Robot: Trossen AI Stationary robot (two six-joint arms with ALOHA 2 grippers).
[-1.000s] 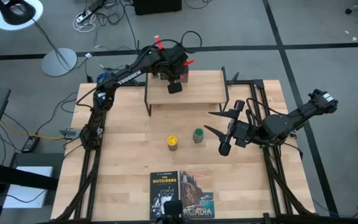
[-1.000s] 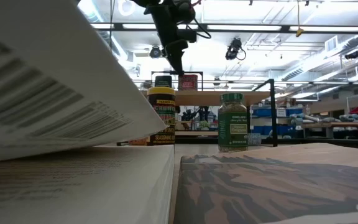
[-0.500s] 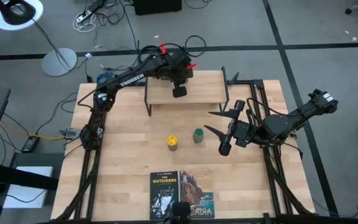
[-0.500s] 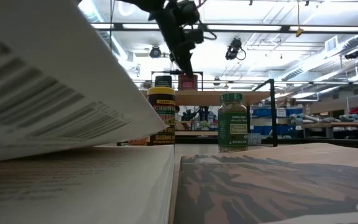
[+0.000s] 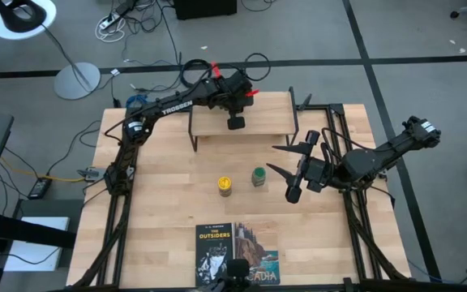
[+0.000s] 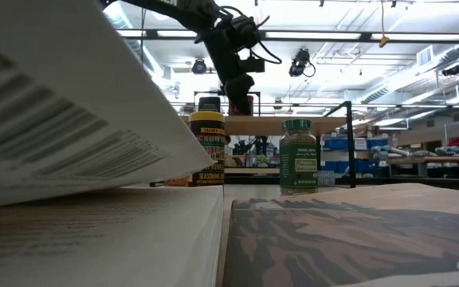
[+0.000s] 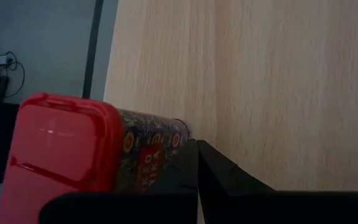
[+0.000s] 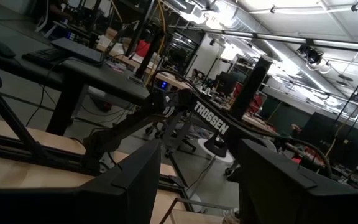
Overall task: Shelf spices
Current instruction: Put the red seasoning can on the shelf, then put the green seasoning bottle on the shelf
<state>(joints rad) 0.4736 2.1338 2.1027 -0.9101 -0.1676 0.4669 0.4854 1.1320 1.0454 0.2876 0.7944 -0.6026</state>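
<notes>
Meanwhile: two tins up, two jars still on the table

Up on the shelf (image 5: pixel 262 120) stands the red square tin (image 7: pixel 55 155), upright by the board's back edge, red lid showing in the left wrist view. Left gripper (image 5: pixel 234 122) hangs over the shelf's light top board, just beside that tin; jaws pressed together, nothing between them. Low view shows a dark tin (image 6: pixel 209 104) also on the shelf board, the left arm coming down beside it. Yellow-lidded jar (image 5: pixel 224 185) and green-lidded jar (image 5: pixel 259 176) stand upright on the wooden table (image 5: pixel 152 227), just beside each other, in front of the shelf. Right gripper (image 5: pixel 286 162) sits near the green-lidded jar, level over the table, jaws apart, empty. Two paperback books (image 5: pixel 237 253) lie at the table's near edge.
</notes>
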